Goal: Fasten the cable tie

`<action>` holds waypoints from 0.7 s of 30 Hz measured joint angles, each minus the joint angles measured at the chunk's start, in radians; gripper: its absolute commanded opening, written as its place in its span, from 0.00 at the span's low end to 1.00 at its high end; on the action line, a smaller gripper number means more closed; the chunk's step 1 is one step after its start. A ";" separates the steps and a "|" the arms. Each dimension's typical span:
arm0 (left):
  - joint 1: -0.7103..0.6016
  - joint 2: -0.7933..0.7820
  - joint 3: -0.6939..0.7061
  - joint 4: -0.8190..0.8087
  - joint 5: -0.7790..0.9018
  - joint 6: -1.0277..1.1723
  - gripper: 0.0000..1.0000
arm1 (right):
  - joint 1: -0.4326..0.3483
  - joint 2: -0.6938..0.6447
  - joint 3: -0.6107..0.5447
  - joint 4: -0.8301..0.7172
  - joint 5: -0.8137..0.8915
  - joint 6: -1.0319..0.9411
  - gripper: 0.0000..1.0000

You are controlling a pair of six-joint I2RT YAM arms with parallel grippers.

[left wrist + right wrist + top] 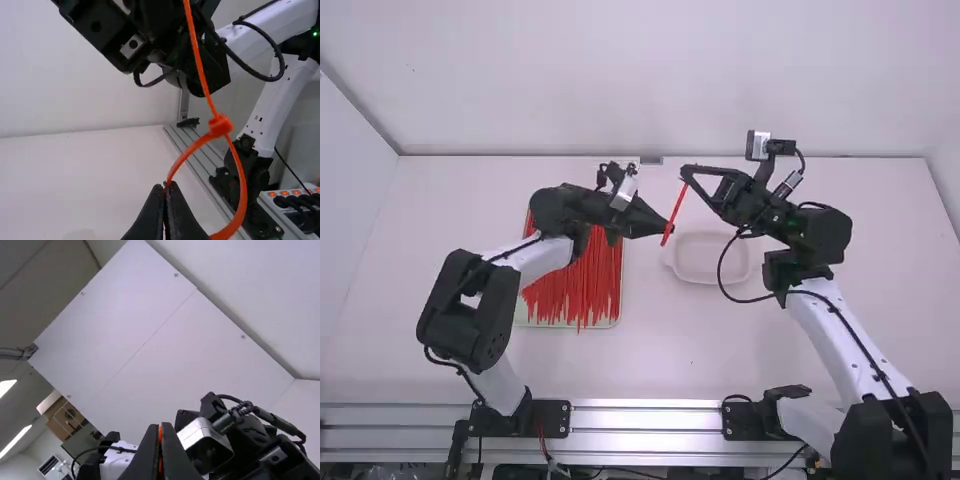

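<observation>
One cable tie [671, 217], tail toward right tool [160, 430], loop at left tool [164, 191]

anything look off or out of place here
Nothing stands out. The cable tie is looped through its own head and held in the air, the left end effector shut on the loop, the right end effector on the tail. Spare ties lie in one pile.

There are two arms, the left arm [470, 300] and the right arm [840, 330], at one counter [420, 220]. There are two end effectors, the left end effector [655, 228] and the right end effector [686, 173]. One looped cable tie [220, 125] is raised. One white dish [705, 258]. One mat [535, 318] bears one heap of red ties [575, 285], too many to count.
</observation>
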 measured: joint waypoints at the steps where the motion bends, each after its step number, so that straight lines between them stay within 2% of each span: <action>1: 0.000 0.000 -0.006 0.000 -0.006 0.009 0.02 | 0.000 0.000 0.006 -0.004 -0.005 0.004 0.00; 10: 0.000 -0.016 -0.019 0.003 -0.043 0.039 0.02 | -0.002 0.000 0.063 -0.056 -0.035 0.006 0.00; 21: 0.000 -0.019 -0.037 0.006 -0.075 0.082 0.02 | -0.047 0.003 0.082 -0.063 -0.080 0.008 0.00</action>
